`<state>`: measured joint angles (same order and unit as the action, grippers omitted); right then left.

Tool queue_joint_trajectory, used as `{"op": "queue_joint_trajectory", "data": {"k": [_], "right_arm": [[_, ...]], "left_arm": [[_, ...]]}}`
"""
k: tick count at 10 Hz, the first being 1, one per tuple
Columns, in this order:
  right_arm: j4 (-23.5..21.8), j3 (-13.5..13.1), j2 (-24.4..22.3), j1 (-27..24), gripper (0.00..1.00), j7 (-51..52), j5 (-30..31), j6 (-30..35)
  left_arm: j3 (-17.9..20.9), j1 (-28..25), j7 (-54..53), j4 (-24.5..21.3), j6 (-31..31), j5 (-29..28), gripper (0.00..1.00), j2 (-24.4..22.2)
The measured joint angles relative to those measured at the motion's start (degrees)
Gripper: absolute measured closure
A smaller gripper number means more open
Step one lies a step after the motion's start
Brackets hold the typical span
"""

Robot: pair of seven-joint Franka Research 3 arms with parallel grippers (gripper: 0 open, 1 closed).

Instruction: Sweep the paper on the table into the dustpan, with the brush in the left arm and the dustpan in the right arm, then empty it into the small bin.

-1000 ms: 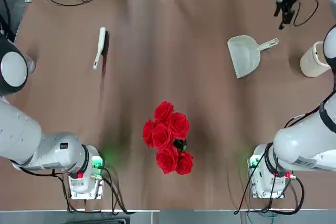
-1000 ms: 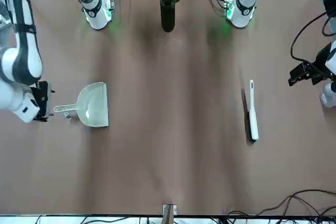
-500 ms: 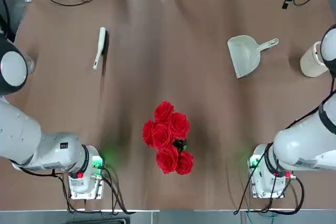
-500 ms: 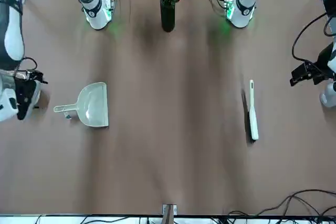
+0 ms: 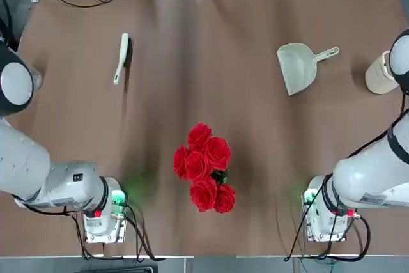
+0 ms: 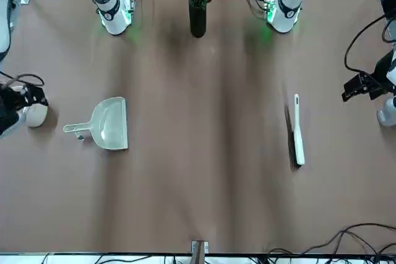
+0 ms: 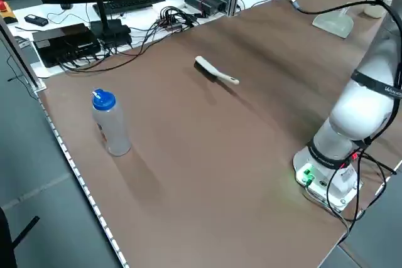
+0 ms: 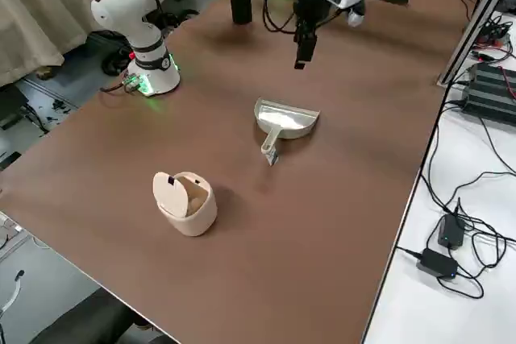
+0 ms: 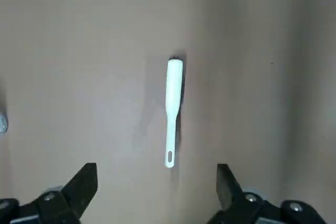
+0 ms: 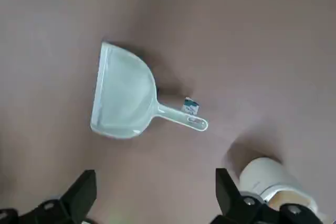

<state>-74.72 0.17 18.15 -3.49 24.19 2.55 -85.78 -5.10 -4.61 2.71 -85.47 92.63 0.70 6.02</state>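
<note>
Brush [image 5: 122, 57] lies flat on the brown desk [image 5: 204, 23], on the robot's left side. Nothing touches it. Left gripper [image 9: 156, 182] hangs high above the brush with its fingers [image 9: 84, 182] wide open and holding nothing. Dustpan [image 5: 299, 66] lies flat on the right side, with the small bin [image 5: 381, 73] near its handle. Right gripper [image 10: 155, 190] hangs high over the dustpan, fingers wide open and holding nothing. Red roses [image 5: 204, 166] stand between the two arm bases. I cannot see the paper.
</note>
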Motion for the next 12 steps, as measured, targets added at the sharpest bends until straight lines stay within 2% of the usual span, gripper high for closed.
{"op": "queue_joint_trajectory", "data": {"k": [2,4,8,10,12], "right_arm": [[0.16,-3.25,-0.40,4.97,0.00,-12.70,0.36,-2.70],[0.34,-4.09,-2.12,6.60,0.00,-19.78,0.37,-2.75],[-0.81,-5.75,-6.01,5.04,0.00,-21.40,-1.85,-3.79],[-6.30,-8.20,-10.34,5.06,0.00,-20.08,-2.26,-6.74],[-9.07,-8.59,-12.41,6.54,0.00,-19.21,-2.24,-7.01]], "left_arm": [[0.01,-0.01,0.00,0.01,0.00,0.00,0.00,0.00],[0.04,-0.31,0.00,0.02,0.00,-0.04,0.00,0.00],[0.01,-0.46,-0.02,0.02,-0.04,-0.04,0.00,0.00],[0.01,-0.48,-0.02,0.04,-0.05,-0.04,0.00,-0.01],[0.02,-0.49,-0.02,0.04,-0.05,-0.04,0.00,-0.01]]}}
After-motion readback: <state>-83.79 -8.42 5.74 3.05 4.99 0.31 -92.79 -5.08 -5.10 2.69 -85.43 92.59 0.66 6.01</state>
